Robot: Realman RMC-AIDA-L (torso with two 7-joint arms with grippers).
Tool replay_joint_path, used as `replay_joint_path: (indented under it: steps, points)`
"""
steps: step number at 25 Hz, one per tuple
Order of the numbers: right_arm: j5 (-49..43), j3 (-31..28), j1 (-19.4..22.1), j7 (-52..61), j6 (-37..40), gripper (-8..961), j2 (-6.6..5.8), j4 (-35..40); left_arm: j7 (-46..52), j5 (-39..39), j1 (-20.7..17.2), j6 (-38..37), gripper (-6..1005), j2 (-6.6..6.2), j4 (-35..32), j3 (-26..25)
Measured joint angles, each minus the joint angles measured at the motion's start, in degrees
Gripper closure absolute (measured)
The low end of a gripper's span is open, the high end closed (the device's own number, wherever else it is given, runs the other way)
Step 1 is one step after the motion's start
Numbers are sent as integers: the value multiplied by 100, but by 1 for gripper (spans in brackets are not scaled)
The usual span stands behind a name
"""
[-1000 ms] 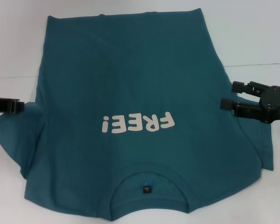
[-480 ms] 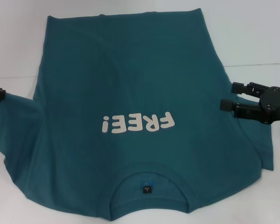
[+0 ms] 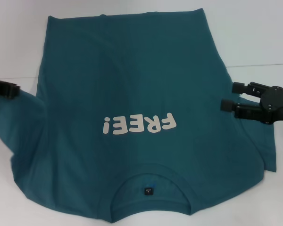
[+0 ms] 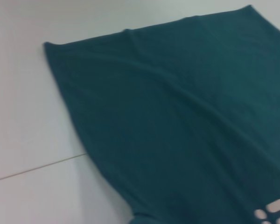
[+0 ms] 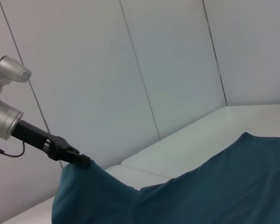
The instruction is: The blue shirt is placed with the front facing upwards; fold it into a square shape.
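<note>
1. White table (image 3: 264, 37) carries the blue shirt (image 3: 132, 84), spread front up with its collar nearest the robot.
2. At the shirt's left edge, the left gripper (image 3: 12, 89) is clamped on the left sleeve and has lifted it higher and farther inward than half a second ago.
3. Over the right sleeve, the right gripper (image 3: 228, 96) hovers with its jaws apart, nudged slightly inward.
</note>
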State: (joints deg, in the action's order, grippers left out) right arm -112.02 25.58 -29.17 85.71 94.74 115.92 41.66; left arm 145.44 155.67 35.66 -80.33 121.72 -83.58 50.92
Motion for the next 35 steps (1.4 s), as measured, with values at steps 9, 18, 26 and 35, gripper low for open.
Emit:
replay_joint_path:
  steps: [9,18,26,35]
  points:
    - [-17,0,56,5,-1,31,0,0,343,34,194,22,963,229,165,536]
    - [-23,24,97,7,-5,31,0,0,716,-443,268,620,879,265,1036,1050]
    - [-23,26,109,33,6,31,0,0,717,-1006,-120,1324,795,275,813,1394]
    - [-21,26,124,35,-20,31,0,0,1192,-950,-411,1980,447,235,1483,798]
